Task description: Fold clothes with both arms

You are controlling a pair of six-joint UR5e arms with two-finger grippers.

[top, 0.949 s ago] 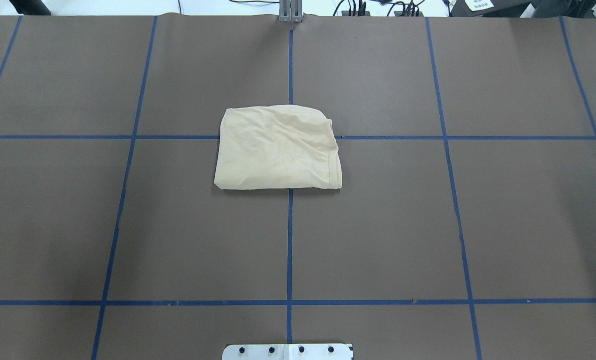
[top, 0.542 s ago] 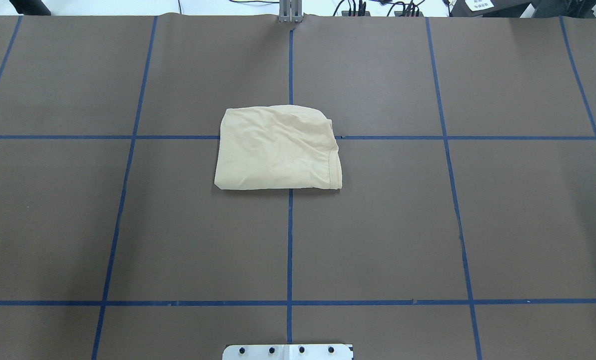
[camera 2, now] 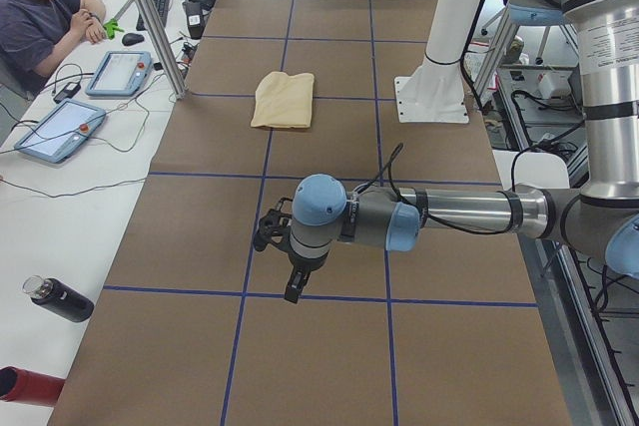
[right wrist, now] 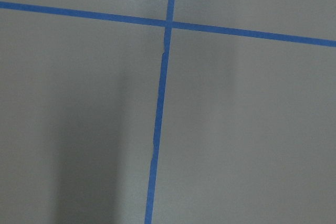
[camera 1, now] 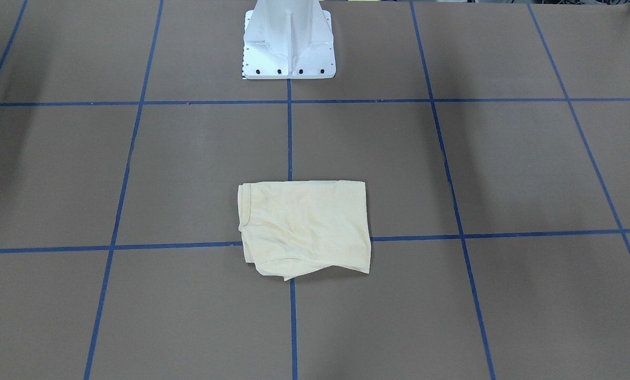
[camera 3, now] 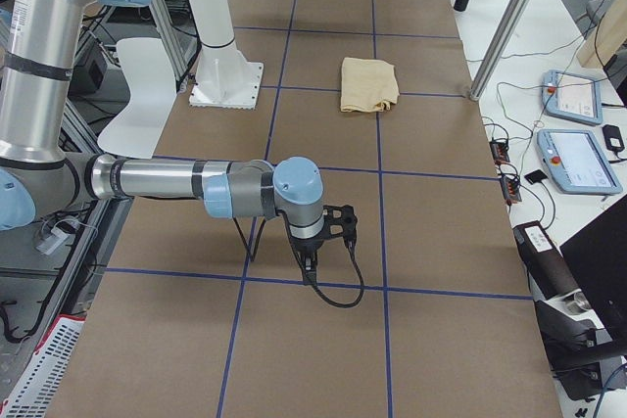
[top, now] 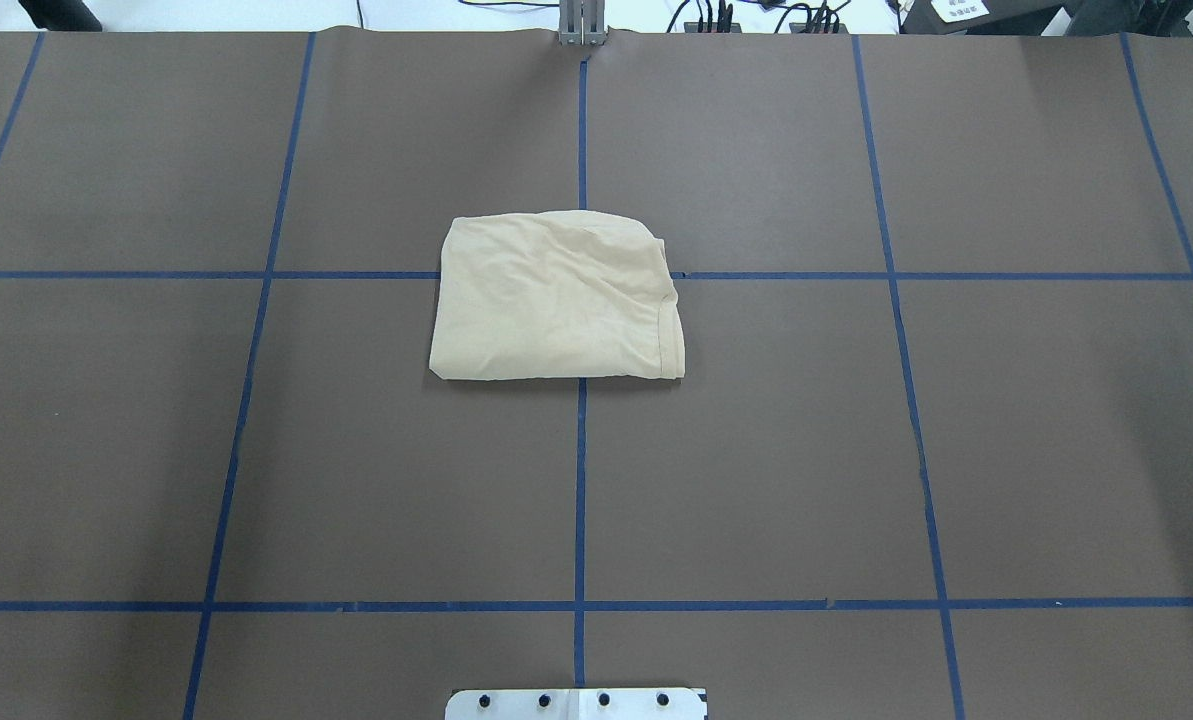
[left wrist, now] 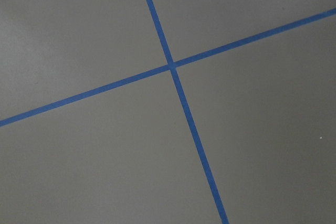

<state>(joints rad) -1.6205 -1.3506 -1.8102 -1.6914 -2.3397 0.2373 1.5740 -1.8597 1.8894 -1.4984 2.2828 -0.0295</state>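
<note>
The clothes (top: 556,300) are one cream-yellow shirt, folded into a flat rectangle at the table's middle, also seen in the front view (camera 1: 304,227) and both side views (camera 2: 283,99) (camera 3: 368,83). Nothing touches it. The left gripper (camera 2: 293,286) hangs over a blue tape line near the table's left end, far from the shirt. Likewise the right gripper (camera 3: 312,266) hangs over tape near the right end. Both show only in the side views, so I cannot tell if they are open or shut. The wrist views hold only brown table and tape crossings.
The white pedestal base (camera 1: 288,47) stands at the robot's edge of the brown table (top: 756,450). A seated person (camera 2: 40,17), control tablets (camera 2: 58,129) and two bottles (camera 2: 60,298) sit along the far side. A metal post (camera 2: 150,17) rises there.
</note>
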